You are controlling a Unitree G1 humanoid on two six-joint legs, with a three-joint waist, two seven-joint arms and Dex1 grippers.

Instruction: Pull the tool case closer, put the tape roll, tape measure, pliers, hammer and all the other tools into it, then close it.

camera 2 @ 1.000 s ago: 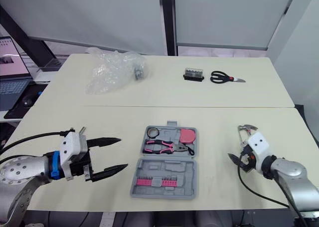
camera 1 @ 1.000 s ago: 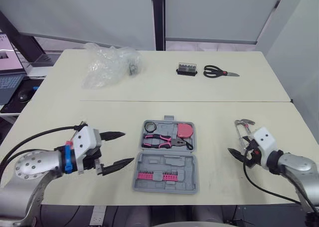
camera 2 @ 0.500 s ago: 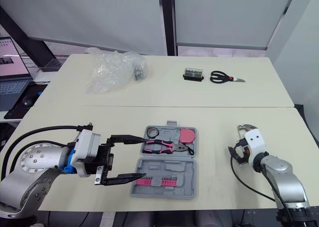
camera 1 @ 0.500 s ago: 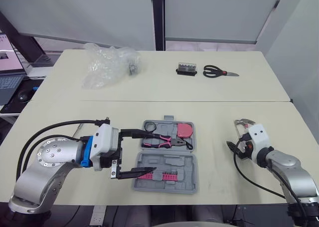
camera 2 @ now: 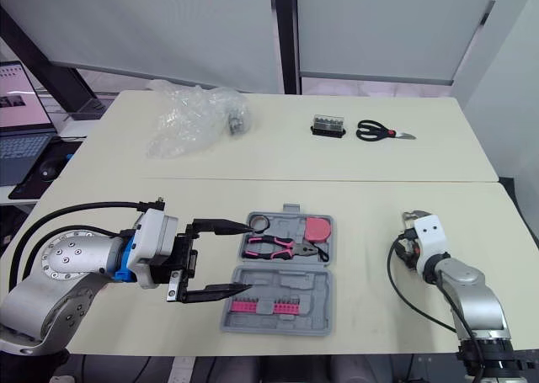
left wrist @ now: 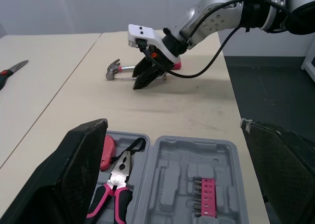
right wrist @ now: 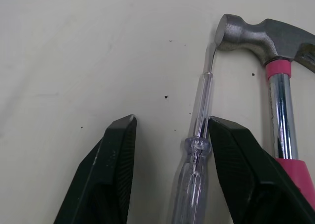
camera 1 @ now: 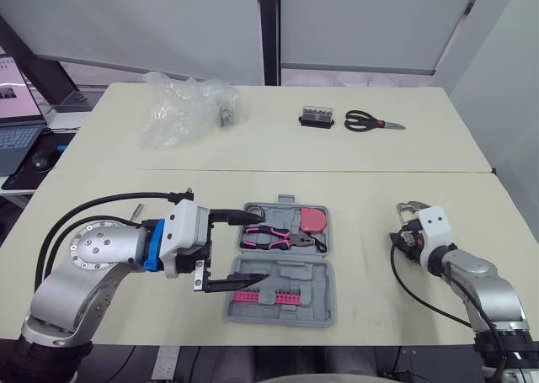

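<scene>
The tool case lies open near the front edge of the counter, lid flat. Inside it sit the pliers, a black tape roll and a pink tape measure, with a pink row of bits in the other half. The left end effector is spread wide at the case's left side. One finger reaches over the tape roll corner, the other over the row of bits. Whether either touches, I cannot tell.

Off to the right, the right end effector is half open and closing, low over the counter. A clear-handled screwdriver lies between its fingers, against one of them. The hammer rests just beside it, outside that finger.

On the far side of the counter are scissors, a small black box and a crumpled plastic bag.
</scene>
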